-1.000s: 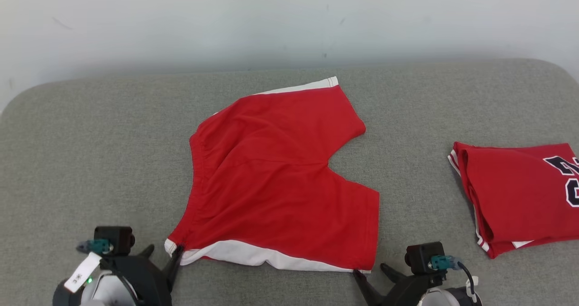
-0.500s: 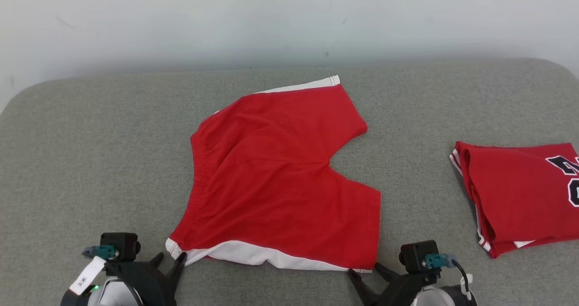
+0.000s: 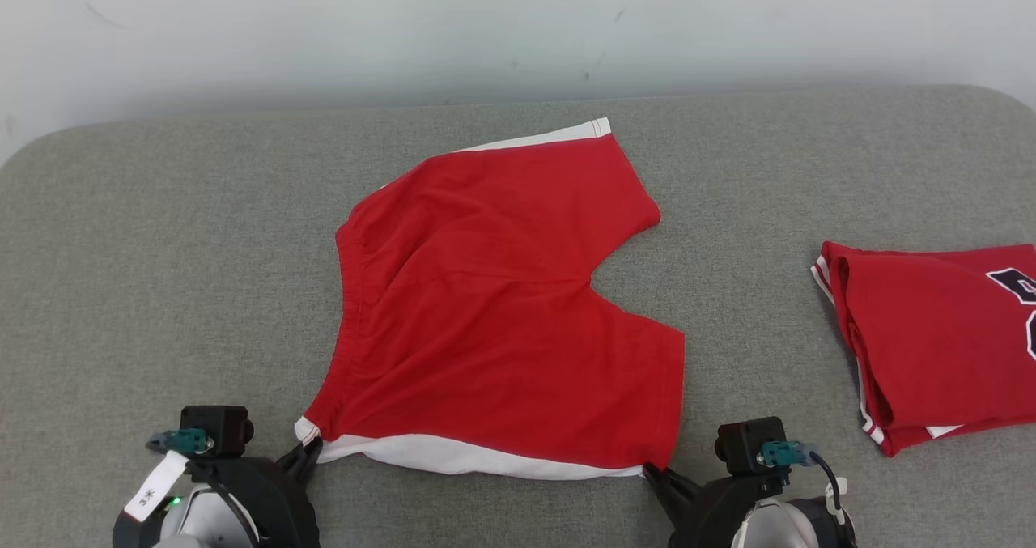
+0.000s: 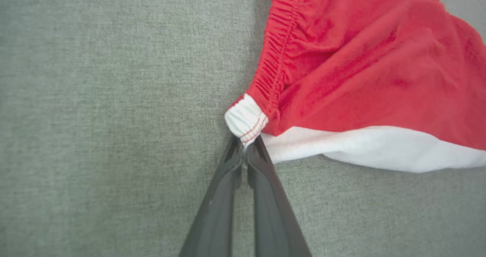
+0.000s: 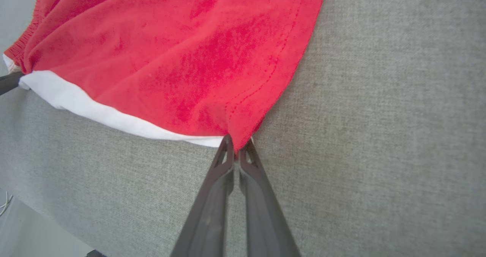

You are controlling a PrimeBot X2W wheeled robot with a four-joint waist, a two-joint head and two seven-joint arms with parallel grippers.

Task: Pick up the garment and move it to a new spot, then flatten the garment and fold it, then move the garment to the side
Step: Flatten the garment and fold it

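Shorts (image 3: 486, 305): red knit, white side band, gathered waistband.
Left fingers (image 4: 224, 196): were clenched on the white waistband corner.
Right fingers (image 5: 218, 196): were clenched on the red hem corner.
Surface (image 3: 162, 273): grey weave.

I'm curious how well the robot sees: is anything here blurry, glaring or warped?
Head view: soft even light, no glare, a faint shadow under the red shorts. Left wrist view: the left claw blurs toward the bottom edge; the waistband is crisper. Right wrist view: the right claw is likewise soft up close, the grey cushion edge tilted.
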